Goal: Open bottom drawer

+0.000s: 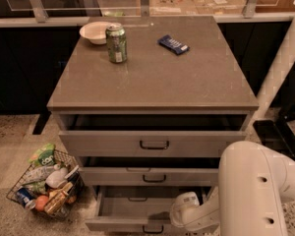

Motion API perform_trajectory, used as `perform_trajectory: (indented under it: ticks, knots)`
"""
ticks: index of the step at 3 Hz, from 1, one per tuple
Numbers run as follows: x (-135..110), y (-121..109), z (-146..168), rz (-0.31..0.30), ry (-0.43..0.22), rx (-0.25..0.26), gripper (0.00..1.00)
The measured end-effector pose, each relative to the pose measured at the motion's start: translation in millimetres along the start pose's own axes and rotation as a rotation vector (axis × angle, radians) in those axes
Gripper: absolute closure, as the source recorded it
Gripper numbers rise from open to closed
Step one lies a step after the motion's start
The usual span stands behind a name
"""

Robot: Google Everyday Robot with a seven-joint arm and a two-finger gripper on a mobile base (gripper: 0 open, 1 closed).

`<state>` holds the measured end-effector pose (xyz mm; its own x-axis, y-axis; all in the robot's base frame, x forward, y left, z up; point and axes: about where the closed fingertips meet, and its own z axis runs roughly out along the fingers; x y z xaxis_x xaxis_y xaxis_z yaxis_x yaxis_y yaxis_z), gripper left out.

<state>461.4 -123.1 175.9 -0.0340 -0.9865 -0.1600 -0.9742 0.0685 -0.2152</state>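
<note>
hovering gripper (183, 211) by the pulled-out bottom drawer (128, 208) front, not holding its handle

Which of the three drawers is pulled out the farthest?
The bottom drawer, with its grey floor exposed; the middle drawer and top drawer show only dark slits. The gripper is low, at the bottom drawer's front.

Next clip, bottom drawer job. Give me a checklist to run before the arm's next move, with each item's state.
1. Bottom drawer pulled out, inside showing: ok.
2. Its handle in view, nothing covering it: ok.
3. Gripper low at the drawer's right part, holding the handle: no.
4. Basket apart from the drawer's left side: ok.
5. Can upright on the cabinet top: ok.
</note>
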Motion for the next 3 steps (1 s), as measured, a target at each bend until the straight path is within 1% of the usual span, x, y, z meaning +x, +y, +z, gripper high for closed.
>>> perform_trajectory:
  ticks: [1, 2, 3]
  knots:
    - [0, -2, -4, 0.0, 0.0, 0.0, 1.0]
    - [-1, 1, -5, 0.004, 0.002, -0.006, 1.0]
    - [0, 34, -14, 0.048, 0.023, -0.077, 1.0]
